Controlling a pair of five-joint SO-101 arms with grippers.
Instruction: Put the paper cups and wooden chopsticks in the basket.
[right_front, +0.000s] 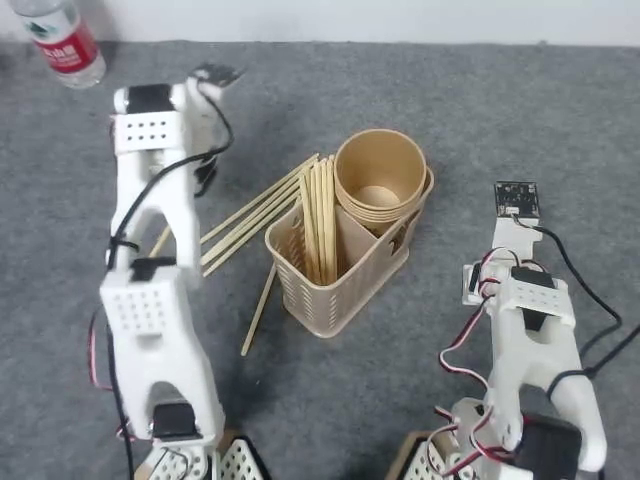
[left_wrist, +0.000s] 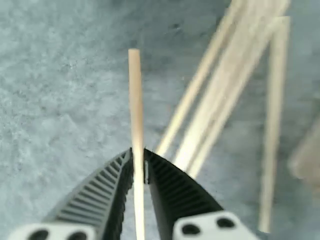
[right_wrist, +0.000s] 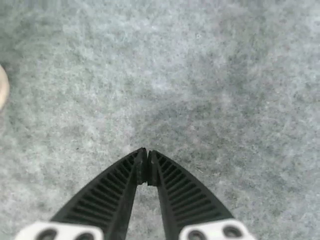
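Observation:
My left gripper (left_wrist: 138, 156) is shut on a single wooden chopstick (left_wrist: 134, 95), whose end sticks out ahead of the fingers above the grey carpet. Several more chopsticks (left_wrist: 220, 95) lie just beside it. In the high view these chopsticks (right_front: 245, 215) lie slanting from the carpet up to the beige basket (right_front: 310, 300). Another bundle of chopsticks (right_front: 320, 215) stands inside the basket. Stacked paper cups (right_front: 380, 175) sit in its far compartment. One chopstick (right_front: 258, 310) lies alone on the carpet by the basket. My right gripper (right_wrist: 147, 167) is shut on nothing, over bare carpet right of the basket.
A plastic water bottle (right_front: 63, 42) with a red label lies at the far left corner. The left arm (right_front: 150, 200) stands over the loose chopsticks. The right arm (right_front: 525, 300) is at the right, with open carpet around it.

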